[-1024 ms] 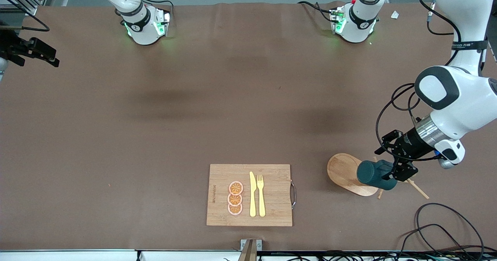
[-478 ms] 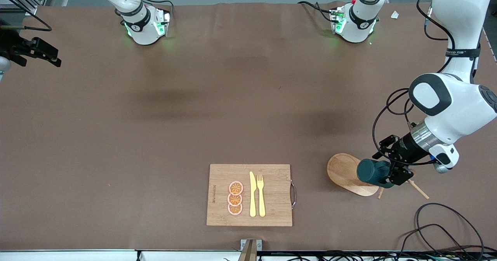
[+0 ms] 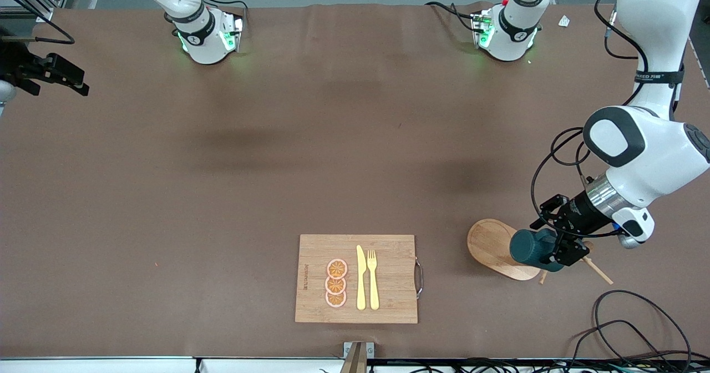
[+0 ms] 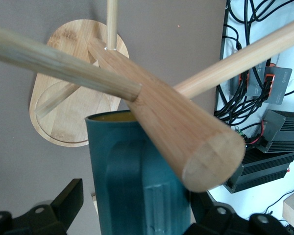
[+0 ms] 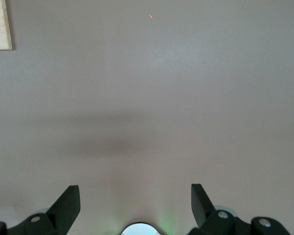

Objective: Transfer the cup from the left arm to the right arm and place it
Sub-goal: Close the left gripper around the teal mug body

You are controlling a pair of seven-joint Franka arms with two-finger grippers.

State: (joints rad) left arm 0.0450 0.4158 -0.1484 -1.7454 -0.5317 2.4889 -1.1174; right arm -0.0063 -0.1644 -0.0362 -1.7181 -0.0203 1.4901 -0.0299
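Note:
The dark teal cup [image 3: 533, 246] hangs on a peg of the wooden peg rack [image 3: 492, 246], near the left arm's end of the table. In the left wrist view the cup [image 4: 122, 171] shows its yellow inside at the rim, with a thick peg [image 4: 176, 132] crossing in front. My left gripper [image 3: 561, 249] is open, its fingers on either side of the cup [image 4: 137, 205]; one finger [image 4: 71, 198] stands a small gap away from the cup's wall. My right gripper [image 3: 66, 79] is open and empty [image 5: 135, 196], held high over the right arm's end of the table.
A wooden cutting board [image 3: 316, 251] with orange slices [image 3: 336, 283], a yellow knife [image 3: 361, 277] and a fork [image 3: 373, 278] lies near the front edge at mid table. Its corner shows in the right wrist view [image 5: 0, 24]. Cables [image 3: 627, 328] lie near the rack.
My left arm has shifted slightly toward the cup, bringing the fingers farther along it. The cup stays on its peg. The right arm has barely moved.

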